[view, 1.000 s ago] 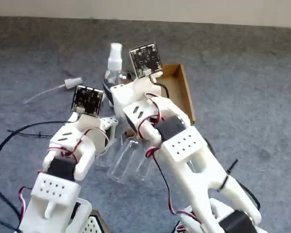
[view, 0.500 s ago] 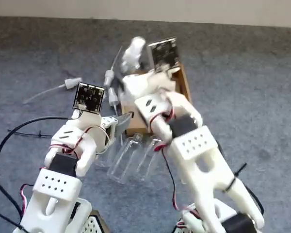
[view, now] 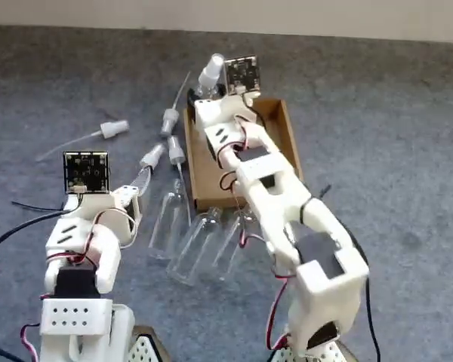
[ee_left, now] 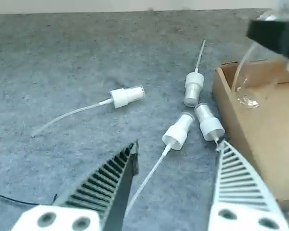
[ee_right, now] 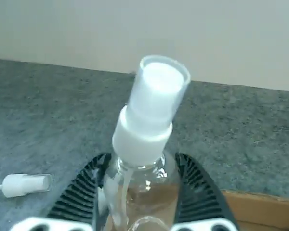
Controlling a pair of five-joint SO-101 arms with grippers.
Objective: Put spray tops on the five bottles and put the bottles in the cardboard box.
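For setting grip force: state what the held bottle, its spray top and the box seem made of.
Bottle: clear, glossy, see-through with highlights; glass or plastic, unclear which. Spray top: smooth opaque white, likely plastic. Box: matte brown, flat thin walls, cardboard.

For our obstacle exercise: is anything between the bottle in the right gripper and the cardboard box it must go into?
Nothing visible does. The right gripper holds the capped bottle at the far end of the cardboard box, just above its rim. The box floor seen beside the arm carries nothing, though the arm hides part of it.
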